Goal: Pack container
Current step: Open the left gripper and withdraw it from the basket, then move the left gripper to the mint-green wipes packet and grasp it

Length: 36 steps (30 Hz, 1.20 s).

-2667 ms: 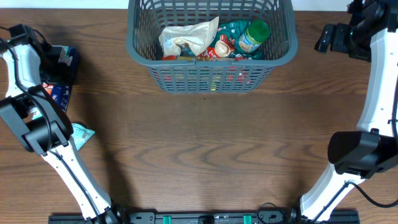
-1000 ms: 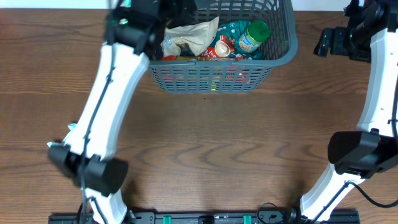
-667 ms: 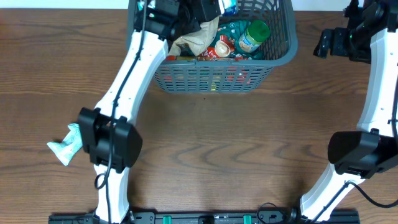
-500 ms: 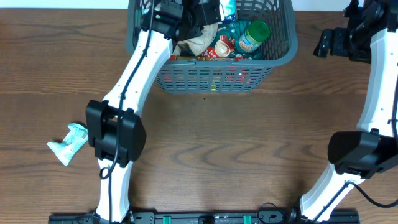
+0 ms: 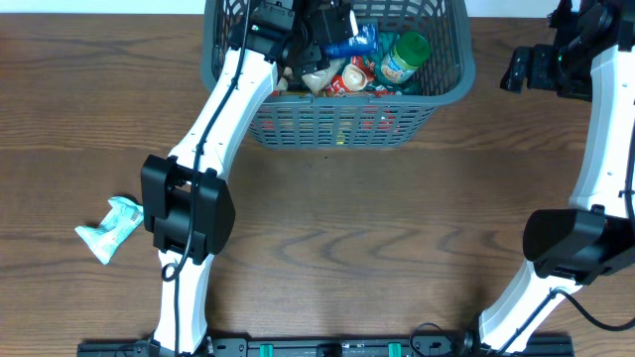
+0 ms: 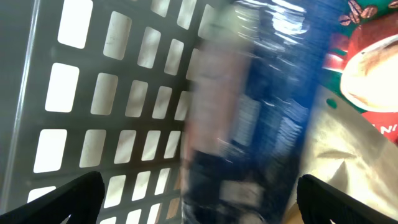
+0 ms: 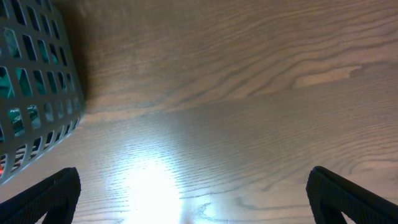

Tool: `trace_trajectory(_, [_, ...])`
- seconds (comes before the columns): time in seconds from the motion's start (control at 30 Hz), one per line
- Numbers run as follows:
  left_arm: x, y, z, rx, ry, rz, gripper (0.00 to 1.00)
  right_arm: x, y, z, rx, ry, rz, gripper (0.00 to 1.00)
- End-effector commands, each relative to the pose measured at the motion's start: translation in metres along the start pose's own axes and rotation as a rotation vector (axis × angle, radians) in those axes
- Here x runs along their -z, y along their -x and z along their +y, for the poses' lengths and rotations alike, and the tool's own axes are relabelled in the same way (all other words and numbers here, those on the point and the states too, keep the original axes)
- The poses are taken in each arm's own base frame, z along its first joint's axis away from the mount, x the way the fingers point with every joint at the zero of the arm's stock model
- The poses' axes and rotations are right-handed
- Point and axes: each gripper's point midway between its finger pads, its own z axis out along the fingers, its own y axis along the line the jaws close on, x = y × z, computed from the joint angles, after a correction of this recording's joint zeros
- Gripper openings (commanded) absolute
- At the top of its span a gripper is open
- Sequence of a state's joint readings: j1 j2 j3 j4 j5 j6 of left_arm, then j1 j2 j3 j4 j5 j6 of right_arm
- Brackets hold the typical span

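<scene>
The dark grey slotted container [image 5: 337,96] stands at the table's far middle; its wall also shows in the left wrist view [image 6: 93,124] and the right wrist view [image 7: 37,81]. My left gripper [image 5: 332,22] is inside it, over the contents, with its jaws [image 6: 199,205] wide apart. A blue packet [image 5: 349,45] lies just below them, blurred in the left wrist view [image 6: 261,112], and neither finger touches it. My right gripper [image 5: 516,67] hangs to the right of the container, open and empty [image 7: 196,199].
In the container lie a green-lidded jar [image 5: 402,55], a red packet [image 5: 347,77] [image 6: 373,68] and a beige bag [image 6: 348,162]. A small teal packet [image 5: 109,226] lies on the table at the left.
My left arm swung from the table's left edge into the container carrying the blue packet. The packet has left the jaws and now lies among the contents. The right arm has not moved.
</scene>
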State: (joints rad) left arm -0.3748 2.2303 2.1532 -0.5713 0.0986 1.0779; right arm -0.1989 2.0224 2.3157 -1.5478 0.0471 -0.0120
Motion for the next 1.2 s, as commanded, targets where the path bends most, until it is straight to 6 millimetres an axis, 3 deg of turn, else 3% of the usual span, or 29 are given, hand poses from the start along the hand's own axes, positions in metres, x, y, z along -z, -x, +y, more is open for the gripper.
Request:
trace_trajectory(0.0, [0.003, 0.002, 0.006, 0.004, 0.012, -0.011, 0.99, -0.004, -0.002, -0.001, 0.018, 0.002, 0.014, 0.99])
trace_trajectory(0.13, [0.013, 0.005, 0.011, 0.054, 0.024, -0.019, 0.98, -0.004, -0.002, -0.001, 0.025, 0.002, 0.015, 0.99])
trace_trajectory(0.3, [0.053, 0.005, 0.035, 0.261, 0.085, -0.018, 0.99, -0.004, -0.001, -0.001, 0.028, 0.002, 0.011, 0.99])
trace_trajectory(0.43, [0.11, -0.009, 0.056, 0.343, 0.167, 0.047, 0.98, -0.004, 0.0, -0.001, 0.028, 0.002, 0.009, 0.99])
trace_trajectory(0.57, [0.19, -0.029, 0.087, 0.528, 0.335, 0.091, 0.98, -0.004, 0.002, -0.001, 0.027, 0.002, -0.002, 0.99])
trace_trajectory(0.73, [0.292, -0.05, 0.103, 0.653, 0.455, 0.054, 0.99, -0.004, 0.005, -0.001, 0.027, 0.002, -0.011, 0.99])
trace_trajectory(0.8, [0.327, -0.069, 0.102, 0.755, 0.498, 0.059, 0.99, -0.004, 0.005, -0.001, 0.027, 0.002, -0.011, 0.99])
trace_trajectory(0.93, [0.377, -0.131, 0.086, 1.136, 0.582, 0.128, 0.99, -0.004, 0.005, -0.001, 0.027, 0.002, -0.012, 0.99])
trace_trajectory(1.07, [0.413, -0.219, 0.044, 1.716, 0.78, 0.32, 0.99, -0.004, 0.005, -0.001, 0.027, 0.002, -0.011, 0.99])
trace_trajectory(1.17, [0.426, -0.266, -0.002, 2.183, 0.955, 0.443, 0.99, -0.004, 0.005, -0.001, 0.026, 0.002, -0.011, 0.99])
